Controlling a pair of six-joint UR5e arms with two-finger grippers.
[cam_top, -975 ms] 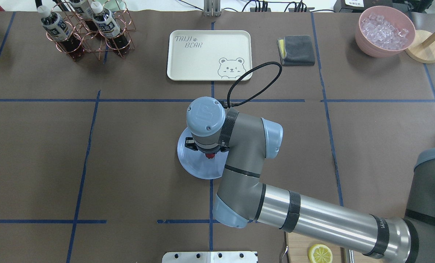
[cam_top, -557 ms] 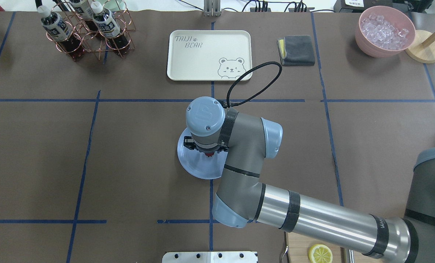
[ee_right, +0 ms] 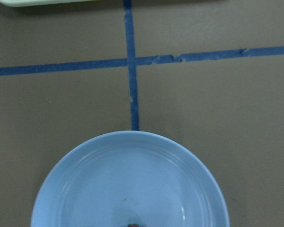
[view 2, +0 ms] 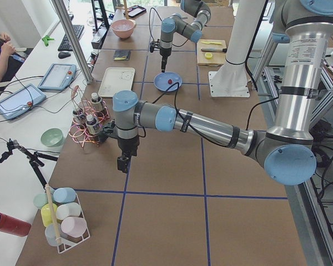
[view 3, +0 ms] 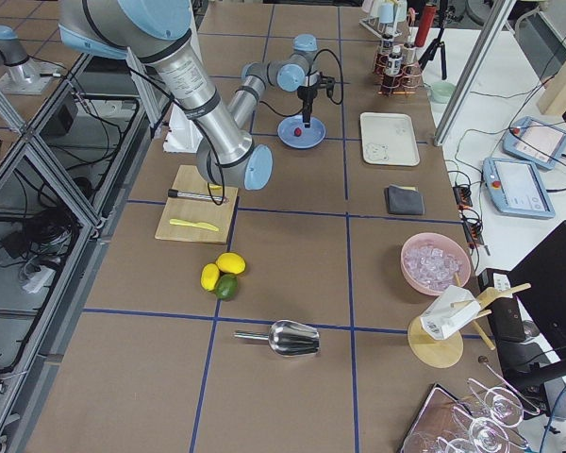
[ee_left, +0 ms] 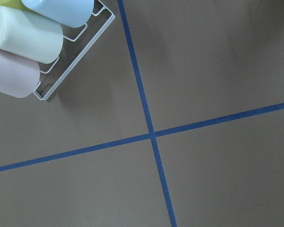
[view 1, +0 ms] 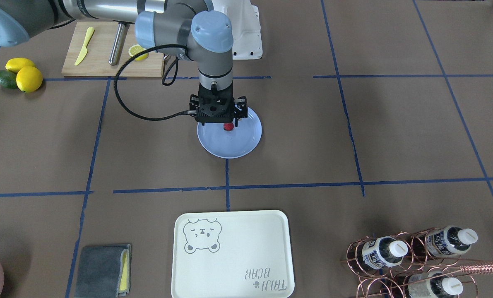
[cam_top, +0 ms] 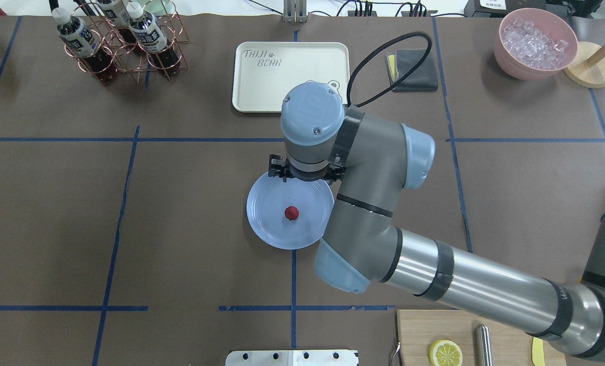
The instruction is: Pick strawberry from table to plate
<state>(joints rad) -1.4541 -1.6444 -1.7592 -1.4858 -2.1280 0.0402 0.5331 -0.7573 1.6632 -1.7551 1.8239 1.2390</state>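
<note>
The small dark red strawberry [cam_top: 291,213] lies free near the middle of the pale blue plate [cam_top: 266,216], also seen from the front as strawberry [view 1: 228,126] on plate [view 1: 234,145]. My right gripper [view 1: 220,121] hangs above the plate's far edge, open and holding nothing; the wrist hides its fingers from overhead. The right wrist view shows the plate [ee_right: 132,179] below with a sliver of red at the bottom edge. My left gripper [view 2: 122,164] hovers over bare table [view 2: 172,166] far from the plate; I cannot tell whether it is open or shut.
Beyond the plate lies the cream bear tray [cam_top: 292,76]. A bottle rack [cam_top: 122,40], a grey cloth [cam_top: 414,68] and a pink ice bowl [cam_top: 536,43] line the far edge. Lemons and an avocado [view 1: 22,74] sit beside the cutting board [view 1: 105,54].
My right gripper has let go of the strawberry and lifted away toward the bear tray. The berry now lies uncovered on the plate.
</note>
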